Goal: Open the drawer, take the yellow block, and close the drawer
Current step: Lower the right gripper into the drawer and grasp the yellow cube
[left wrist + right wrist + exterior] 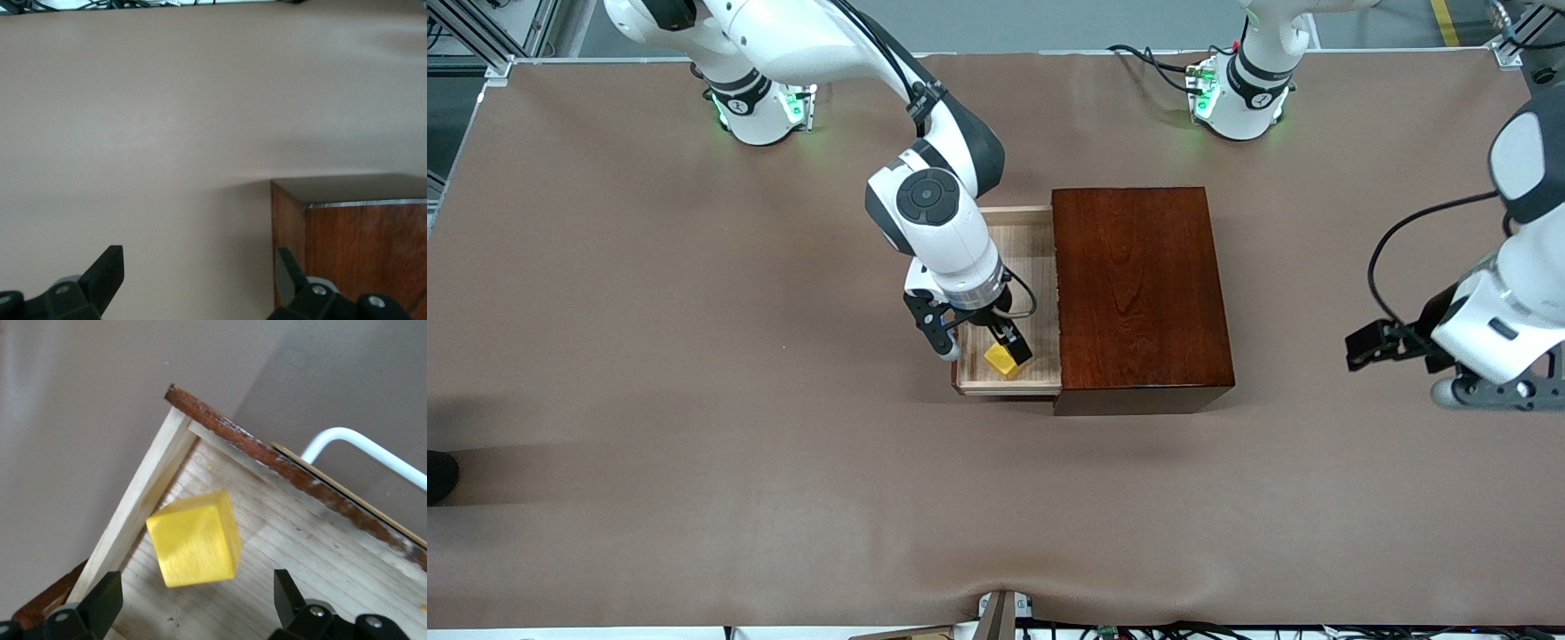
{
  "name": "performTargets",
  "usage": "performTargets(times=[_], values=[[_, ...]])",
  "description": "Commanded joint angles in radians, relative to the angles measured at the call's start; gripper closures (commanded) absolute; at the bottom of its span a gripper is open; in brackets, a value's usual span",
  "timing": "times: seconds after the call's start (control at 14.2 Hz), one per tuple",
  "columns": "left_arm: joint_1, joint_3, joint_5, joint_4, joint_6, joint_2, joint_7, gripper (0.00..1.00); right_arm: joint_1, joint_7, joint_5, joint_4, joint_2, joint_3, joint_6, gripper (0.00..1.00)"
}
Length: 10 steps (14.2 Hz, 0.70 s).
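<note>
- The drawer [1009,302] stands pulled out of the dark wooden box [1138,289], toward the right arm's end of the desk [694,356], so the opening step looks done.
- The yellow block [1003,359] lies in the drawer, in the corner nearest the front camera, a little way from the box, and is not yet lifted.
- The right gripper [987,348] hangs low over the drawer with its fingers spread wide, one on either side of the block; in the right wrist view they flank the block [195,539] without touching it.
- The left gripper [200,280] waits well away from the box at the left arm's end of the desk, fingers apart and holding nothing.
- Still to do, by my reading: clamp on the block, lift it out, then push the drawer shut by its white handle [360,447].
- No brand, label or readable writing shows anywhere.
</note>
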Motion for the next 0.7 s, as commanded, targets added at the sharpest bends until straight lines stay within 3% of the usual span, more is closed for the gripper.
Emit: performTargets(times=[0.0,0.49,0.63], values=[[0.023,-0.007,-0.022,-0.072,-0.027,-0.071,0.033,0.00,-0.004,0.021,-0.018,0.062,0.043,0.000,0.000,0.00],[-0.002,0.018,-0.025,-0.087,-0.125,-0.189,0.020,0.00,-0.007,0.016,-0.071,0.063,0.076,0.002,0.000,0.00],[-0.122,0.112,-0.027,-0.123,-0.148,-0.255,0.011,0.00,-0.010,0.010,-0.075,0.062,0.076,0.002,0.000,0.00]])
